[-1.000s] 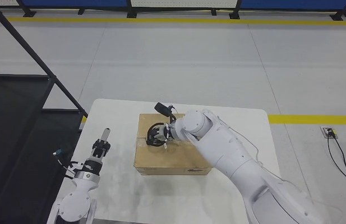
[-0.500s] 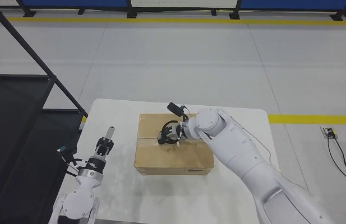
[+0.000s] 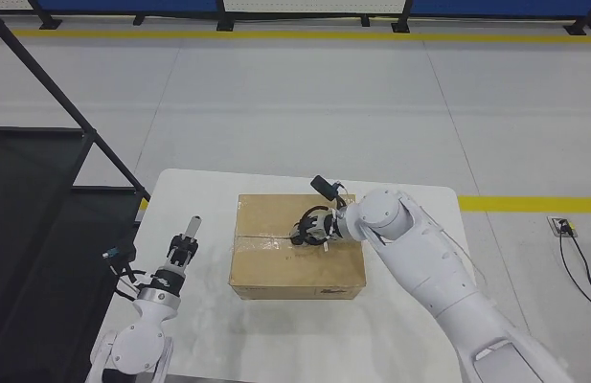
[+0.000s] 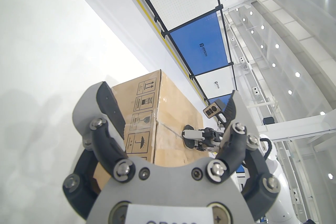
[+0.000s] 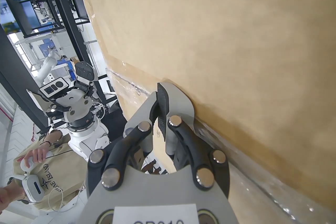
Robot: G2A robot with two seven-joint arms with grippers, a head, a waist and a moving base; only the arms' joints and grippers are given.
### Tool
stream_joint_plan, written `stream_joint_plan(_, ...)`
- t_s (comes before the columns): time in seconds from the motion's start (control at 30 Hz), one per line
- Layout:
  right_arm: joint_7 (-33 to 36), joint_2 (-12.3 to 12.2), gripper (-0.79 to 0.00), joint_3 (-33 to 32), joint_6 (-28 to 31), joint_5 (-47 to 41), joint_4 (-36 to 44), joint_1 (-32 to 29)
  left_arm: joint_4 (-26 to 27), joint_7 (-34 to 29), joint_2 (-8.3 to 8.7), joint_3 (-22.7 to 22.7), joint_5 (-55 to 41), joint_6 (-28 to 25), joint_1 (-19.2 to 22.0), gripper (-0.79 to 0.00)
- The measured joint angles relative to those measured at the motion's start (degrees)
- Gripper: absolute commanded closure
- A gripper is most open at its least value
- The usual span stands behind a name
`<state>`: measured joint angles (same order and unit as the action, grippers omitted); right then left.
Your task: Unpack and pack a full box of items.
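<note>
A closed brown cardboard box [image 3: 276, 268] stands in the middle of the white table [image 3: 410, 206], its top flaps sealed by clear tape [image 5: 126, 80] along the centre seam. My right gripper [image 3: 303, 236] rests on the box top at that seam, right of the middle. It is shut, its fingertips [image 5: 160, 93] pressed together against the cardboard [image 5: 223, 25] with nothing visible between them. My left gripper [image 3: 191, 228] hovers over the table left of the box and is open. From the left wrist the box's printed end [image 4: 141, 109] faces the left gripper [image 4: 169, 96], and the right gripper [image 4: 187, 139] lies on top.
A black metal frame [image 3: 46, 191] with a dark panel stands close to the table's left edge. Bare table surface lies in front of the box and to its right. A yellow line [image 3: 525, 203] marks the floor beyond the table's right side.
My right gripper has slid to the right along the taped seam on the box top. The left gripper has drifted slightly toward the box.
</note>
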<state>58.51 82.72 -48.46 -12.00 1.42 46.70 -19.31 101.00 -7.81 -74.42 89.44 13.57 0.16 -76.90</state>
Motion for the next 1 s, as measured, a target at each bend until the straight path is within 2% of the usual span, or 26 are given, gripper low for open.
stream_joint_plan(0.23,0.7,-3.7,0.000,-5.6,-5.6,5.0,10.4,-6.2,-0.1,-0.3,-0.01,-0.8,0.6,0.2,0.3,-0.785)
stream_joint_plan(0.43,-0.1,-5.7,0.000,-9.2,-10.8,9.1,17.4,-10.5,0.1,-0.5,0.00,-1.1,0.9,0.3,0.4,-0.785)
stream_joint_plan(1.0,0.3,-8.9,0.000,-17.0,-16.2,11.2,24.4,-16.2,0.2,-0.8,0.08,-1.4,1.0,0.1,0.5,-0.785)
